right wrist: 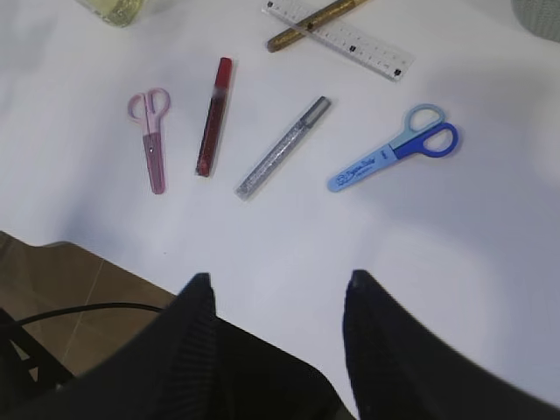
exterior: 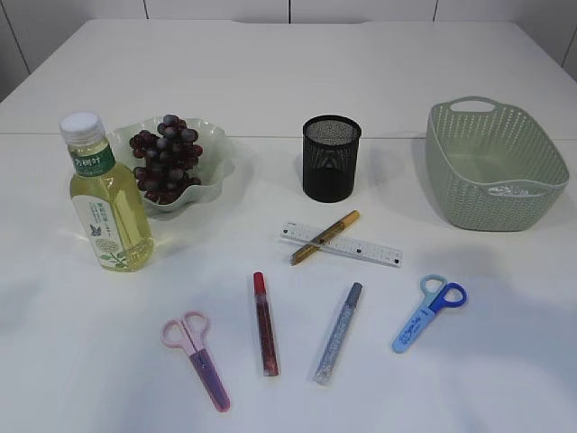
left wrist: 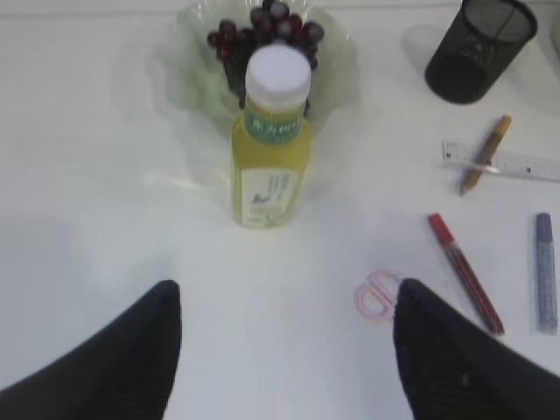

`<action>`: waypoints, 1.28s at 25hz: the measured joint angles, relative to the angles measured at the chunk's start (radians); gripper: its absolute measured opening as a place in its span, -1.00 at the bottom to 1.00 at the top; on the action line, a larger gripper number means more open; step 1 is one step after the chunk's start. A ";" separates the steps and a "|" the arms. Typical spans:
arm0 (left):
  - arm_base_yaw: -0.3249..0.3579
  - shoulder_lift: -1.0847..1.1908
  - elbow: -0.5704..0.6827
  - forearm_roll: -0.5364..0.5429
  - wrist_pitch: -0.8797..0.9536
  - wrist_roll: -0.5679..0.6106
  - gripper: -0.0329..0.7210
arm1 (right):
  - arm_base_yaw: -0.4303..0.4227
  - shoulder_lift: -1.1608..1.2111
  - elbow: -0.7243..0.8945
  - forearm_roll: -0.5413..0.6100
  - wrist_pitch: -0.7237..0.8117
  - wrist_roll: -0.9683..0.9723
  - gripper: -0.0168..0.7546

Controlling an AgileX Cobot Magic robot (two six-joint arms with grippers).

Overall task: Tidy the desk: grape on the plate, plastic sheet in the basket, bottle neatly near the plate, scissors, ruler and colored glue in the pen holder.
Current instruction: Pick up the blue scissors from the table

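Both pincers hang released and empty: the bottle [left wrist: 270,144] stands ahead of the left pincer [left wrist: 284,337], the blue scissors [right wrist: 395,157] lie beyond the right pincer [right wrist: 278,302].

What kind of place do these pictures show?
Probably a staged desk in a lab or office: a white table with a mesh pen holder, a ruler and blue scissors.
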 joint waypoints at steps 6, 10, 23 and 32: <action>0.000 0.000 -0.031 0.000 0.254 -0.025 0.54 | 0.000 0.096 0.000 0.021 -0.008 -0.055 0.04; 0.000 -0.002 -0.033 -0.002 0.335 -0.026 0.54 | 0.000 0.153 0.000 0.032 -0.012 -0.112 0.04; 0.000 -0.002 -0.033 -0.051 0.410 -0.026 0.54 | 0.000 0.291 0.000 0.037 -0.016 -0.006 0.04; 0.000 0.001 -0.034 -0.087 0.465 -0.026 0.54 | 0.000 0.410 0.000 0.056 -0.055 0.301 0.04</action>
